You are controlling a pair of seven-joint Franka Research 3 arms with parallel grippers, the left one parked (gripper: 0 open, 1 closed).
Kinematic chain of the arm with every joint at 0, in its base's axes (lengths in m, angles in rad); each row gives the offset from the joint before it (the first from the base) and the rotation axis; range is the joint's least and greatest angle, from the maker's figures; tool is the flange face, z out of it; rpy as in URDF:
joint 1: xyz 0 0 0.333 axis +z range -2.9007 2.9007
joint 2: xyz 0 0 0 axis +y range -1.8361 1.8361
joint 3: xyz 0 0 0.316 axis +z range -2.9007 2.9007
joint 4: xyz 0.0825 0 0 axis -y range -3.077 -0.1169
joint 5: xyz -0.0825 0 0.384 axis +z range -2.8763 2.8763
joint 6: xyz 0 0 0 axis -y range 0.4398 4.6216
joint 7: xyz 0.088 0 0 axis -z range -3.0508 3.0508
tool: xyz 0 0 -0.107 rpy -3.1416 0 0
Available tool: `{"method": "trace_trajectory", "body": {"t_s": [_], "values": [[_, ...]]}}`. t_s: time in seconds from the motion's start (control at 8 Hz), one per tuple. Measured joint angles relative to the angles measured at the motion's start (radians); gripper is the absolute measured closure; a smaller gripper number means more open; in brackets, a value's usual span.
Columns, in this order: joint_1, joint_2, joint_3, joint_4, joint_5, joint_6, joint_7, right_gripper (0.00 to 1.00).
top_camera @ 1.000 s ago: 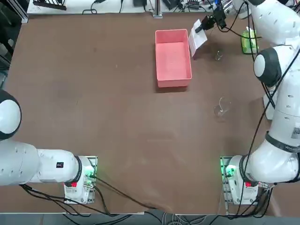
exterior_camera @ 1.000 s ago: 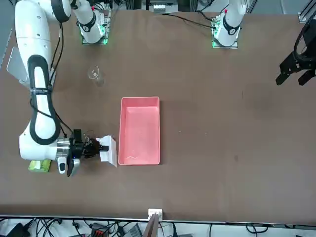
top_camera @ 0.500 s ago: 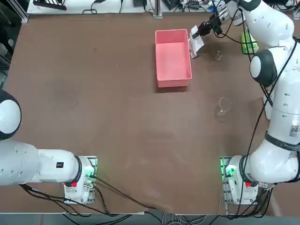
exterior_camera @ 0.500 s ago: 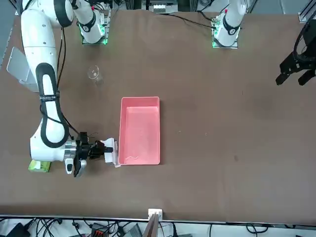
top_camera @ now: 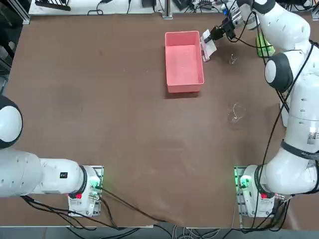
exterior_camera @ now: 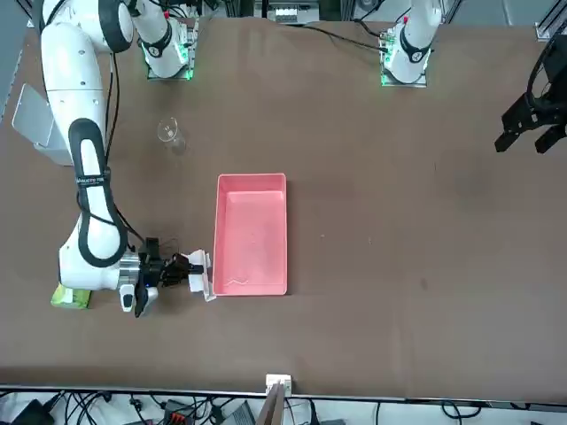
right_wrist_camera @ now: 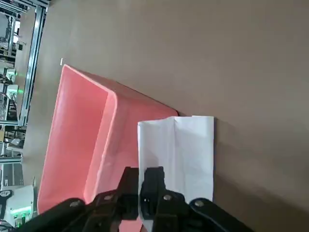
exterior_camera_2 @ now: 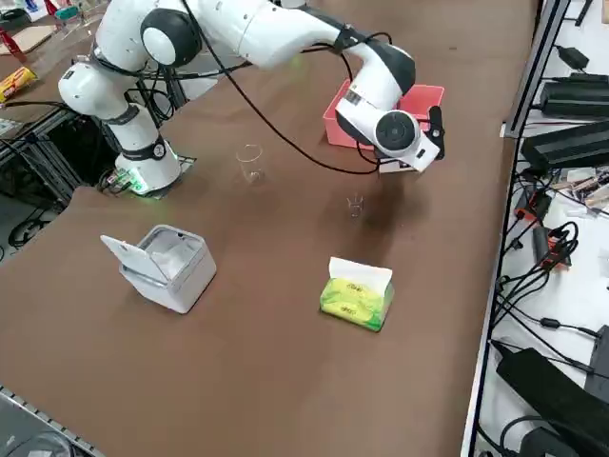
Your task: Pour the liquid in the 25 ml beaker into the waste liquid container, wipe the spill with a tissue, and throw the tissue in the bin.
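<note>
Beside the pink tray's (top_camera: 184, 74) far corner, right gripper (right_wrist_camera: 146, 189) is pinched tight on the tissue (right_wrist_camera: 186, 152), sheet hanging flat just off the tabletop, probably ready to wipe near the 25 ml beaker (top_camera: 232, 59).

On the brown table (top_camera: 124, 124), a shallow pink rectangular plastic tray (top_camera: 184, 60) lies toward the far edge, with a white paper tissue (top_camera: 207, 45) hanging just beside its far right corner, pinched in the black right gripper (top_camera: 211, 36) of the white arm that reaches in from the right. To the right of the tissue stands a tiny clear glass beaker (top_camera: 233, 59), and well nearer the arm bases a larger clear glass beaker (top_camera: 236, 113). A green tissue pack (top_camera: 264, 45) shows partly behind the arm at the far right.
</note>
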Motion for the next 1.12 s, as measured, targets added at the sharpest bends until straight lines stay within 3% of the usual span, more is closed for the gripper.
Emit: {"method": "trace_trajectory", "body": {"t_s": [0.75, 1.12], "values": [[0.003, 0.034, 0.062, 0.0, 0.001, 0.082, 0.0, 0.95], [0.009, 0.054, 0.067, 0.0, 0.001, 0.104, 0.0, 0.95]]}}
